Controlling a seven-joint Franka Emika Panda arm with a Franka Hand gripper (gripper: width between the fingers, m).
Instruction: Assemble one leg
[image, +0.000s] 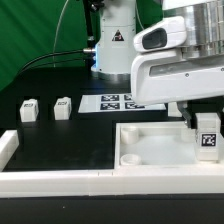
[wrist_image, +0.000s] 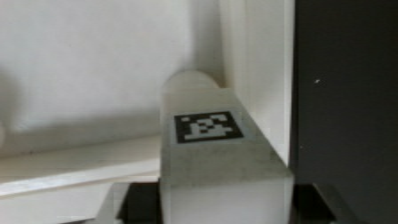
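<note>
My gripper (image: 207, 128) is shut on a white leg (image: 208, 140) with a black-and-white tag on its face. It holds the leg upright at the near right corner of the large white square tray-like piece (image: 150, 135). In the wrist view the held leg (wrist_image: 214, 140) runs out from between my fingers toward the tray's inner corner (wrist_image: 231, 60). I cannot tell whether the leg's tip touches the tray. Two more legs (image: 28, 110) (image: 63, 107) stand on the black table at the exterior view's left.
The marker board (image: 118, 101) lies flat behind the tray. A white L-shaped rail (image: 50, 178) runs along the table's front edge and left side. The arm's white base (image: 112, 40) stands at the back.
</note>
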